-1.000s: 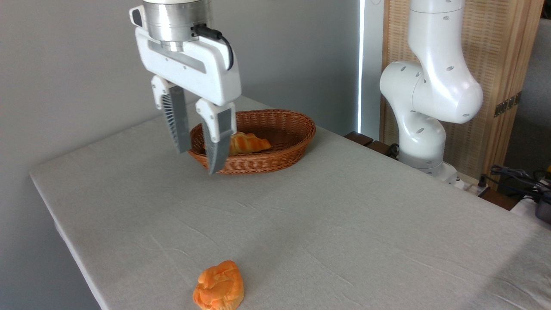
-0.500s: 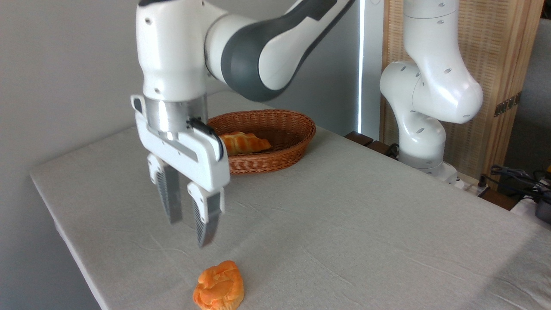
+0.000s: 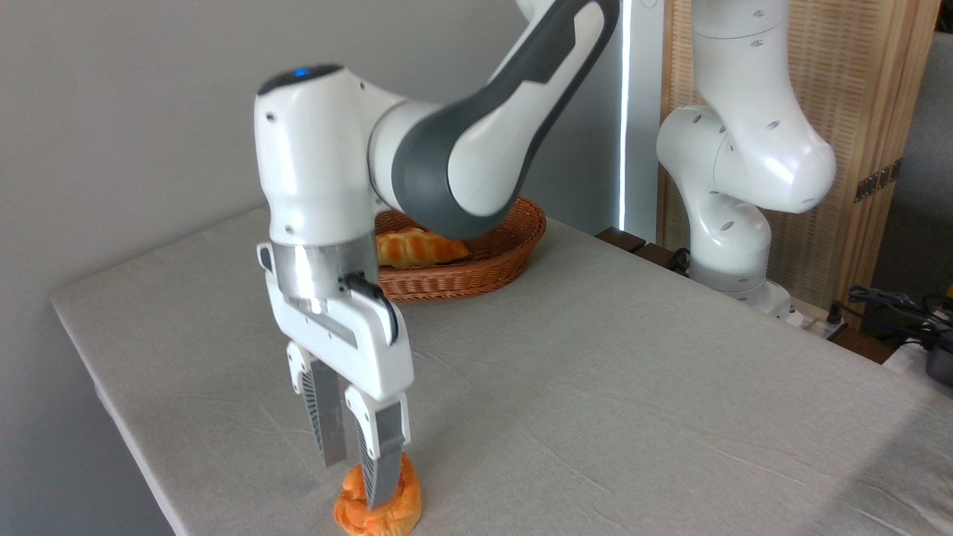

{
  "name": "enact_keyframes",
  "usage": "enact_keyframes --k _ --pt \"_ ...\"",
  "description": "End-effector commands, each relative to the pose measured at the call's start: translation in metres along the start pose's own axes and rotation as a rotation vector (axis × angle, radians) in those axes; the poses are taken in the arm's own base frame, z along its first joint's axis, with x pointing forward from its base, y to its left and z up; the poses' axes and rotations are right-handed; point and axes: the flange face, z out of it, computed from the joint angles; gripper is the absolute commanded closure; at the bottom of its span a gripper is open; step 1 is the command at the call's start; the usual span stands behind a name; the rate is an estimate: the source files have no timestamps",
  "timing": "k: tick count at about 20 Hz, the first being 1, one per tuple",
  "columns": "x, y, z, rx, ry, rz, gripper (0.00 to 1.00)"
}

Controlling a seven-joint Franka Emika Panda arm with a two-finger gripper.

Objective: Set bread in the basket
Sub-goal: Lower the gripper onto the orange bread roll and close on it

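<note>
Grey-clothed table [image 3: 595,417], grey wall behind. Gripper [image 3: 356,480] points down at the near edge, fingers wide apart, straddling the top of the orange bread [image 3: 387,510]; front finger overlaps it, grip not confirmed. Bread sits on the cloth. Basket [image 3: 506,249] far back, holding a braided loaf [image 3: 417,249].

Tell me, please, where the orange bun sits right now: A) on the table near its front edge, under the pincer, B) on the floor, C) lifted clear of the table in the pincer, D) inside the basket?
A: the bun rests on the table near its front edge, with the open pincer down around it, far from the basket, which holds only a loaf.
</note>
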Motion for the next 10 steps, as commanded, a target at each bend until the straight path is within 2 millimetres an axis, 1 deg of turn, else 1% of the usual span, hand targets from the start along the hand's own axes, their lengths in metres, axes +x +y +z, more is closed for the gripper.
enact_keyframes --k 1,7,8,10 --pt "-0.0085 0.0008 0.0019 0.015 -0.003 0.024 0.0" --pt "-0.0114 -0.0016 0.0028 0.042 -0.027 0.048 0.0" --pt "-0.0106 -0.0007 0.0046 0.04 -0.028 0.043 0.02" --pt "-0.0125 0.0034 0.0103 0.03 -0.037 0.044 0.1"
